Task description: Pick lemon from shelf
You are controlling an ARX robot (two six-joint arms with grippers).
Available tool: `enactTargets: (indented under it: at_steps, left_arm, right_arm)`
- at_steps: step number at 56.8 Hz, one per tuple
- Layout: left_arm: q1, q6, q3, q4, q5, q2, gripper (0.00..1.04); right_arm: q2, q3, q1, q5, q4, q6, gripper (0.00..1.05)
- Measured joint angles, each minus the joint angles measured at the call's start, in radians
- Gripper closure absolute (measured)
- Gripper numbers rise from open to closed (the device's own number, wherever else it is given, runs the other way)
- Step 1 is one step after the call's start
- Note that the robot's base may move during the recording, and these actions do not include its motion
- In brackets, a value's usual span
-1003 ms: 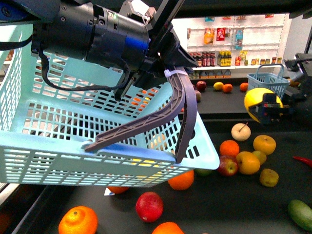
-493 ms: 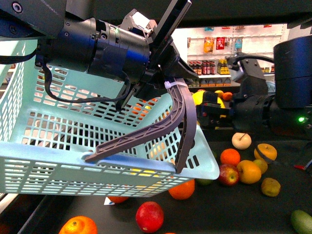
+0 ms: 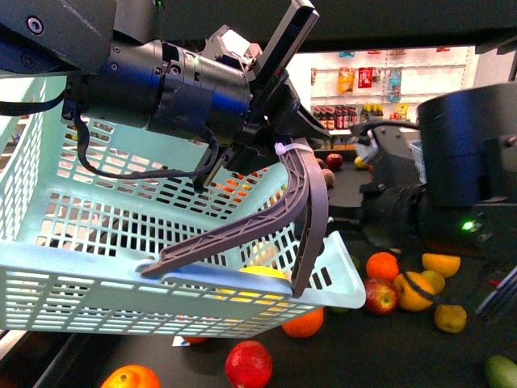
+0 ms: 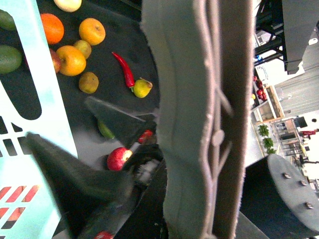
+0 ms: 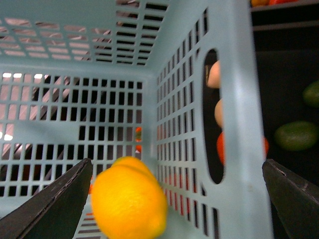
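The smooth oval lemon lies blurred inside the pale-blue slotted plastic basket, between the right gripper's spread, empty black fingers. The left gripper is clamped on the basket's ribbed grey handle.

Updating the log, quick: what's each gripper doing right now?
Left gripper: shut on the basket handle.
Right gripper: open, holding nothing; the lemon is free inside the basket.

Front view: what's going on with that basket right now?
The left gripper holds the light-blue basket up by its grey handle. The right gripper is open above the basket, and the lemon is inside it, clear of its grip. Other fruit sits on the black shelf below.
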State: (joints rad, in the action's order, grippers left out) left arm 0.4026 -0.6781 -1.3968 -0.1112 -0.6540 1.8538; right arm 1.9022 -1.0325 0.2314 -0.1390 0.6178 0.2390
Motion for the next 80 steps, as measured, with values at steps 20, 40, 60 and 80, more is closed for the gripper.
enactTargets:
  at_steps: [20,40,60,80]
  left_arm:
    - [0.000,0.001,0.000,0.000,0.001,0.000,0.96]
    - [0.000,0.001,0.000,0.000,0.001,0.000,0.96]
    - [0.000,0.000,0.000,0.000,0.000,0.000,0.96]
    - [0.000,0.001,0.000,0.000,0.000,0.000,0.96]
  right_arm:
    - [-0.580,0.314,-0.187,0.047,-0.120,-0.180,0.02]
    - [-1.478,0.794,-0.235,0.127,-0.514,-0.222,0.34]
    - [-1.888,1.017,-0.235,0.139,-0.622,-0.233,0.91]
    - [-1.896,1.017,-0.234,0.137,-0.620,-0.235,0.98]
